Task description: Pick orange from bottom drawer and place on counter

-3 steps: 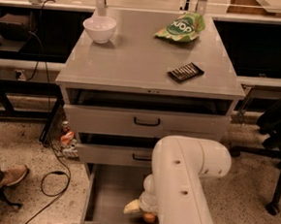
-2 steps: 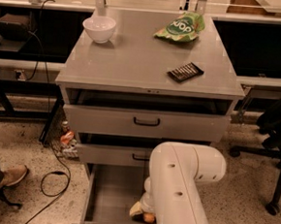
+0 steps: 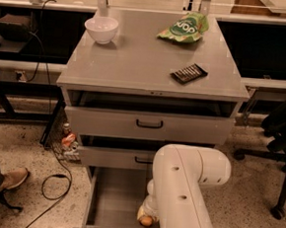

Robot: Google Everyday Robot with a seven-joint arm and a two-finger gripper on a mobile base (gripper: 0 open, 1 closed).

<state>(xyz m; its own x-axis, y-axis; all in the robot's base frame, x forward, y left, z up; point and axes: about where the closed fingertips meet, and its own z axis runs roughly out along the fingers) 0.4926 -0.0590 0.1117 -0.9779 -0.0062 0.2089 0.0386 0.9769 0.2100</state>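
The bottom drawer stands pulled open at the foot of the grey cabinet. The orange lies inside it near the front middle, mostly in view beside my white arm. My gripper reaches down into the drawer right at the orange, mostly hidden behind the arm. The counter is the flat grey top of the cabinet above.
On the counter stand a white bowl at the back left, a green chip bag at the back right and a dark snack bar near the front right. The two upper drawers are slightly open. A black chair base stands at the right, a person's shoe at the left.
My arm has shifted slightly left and the gripper has lowered closer onto the orange in the bottom drawer.
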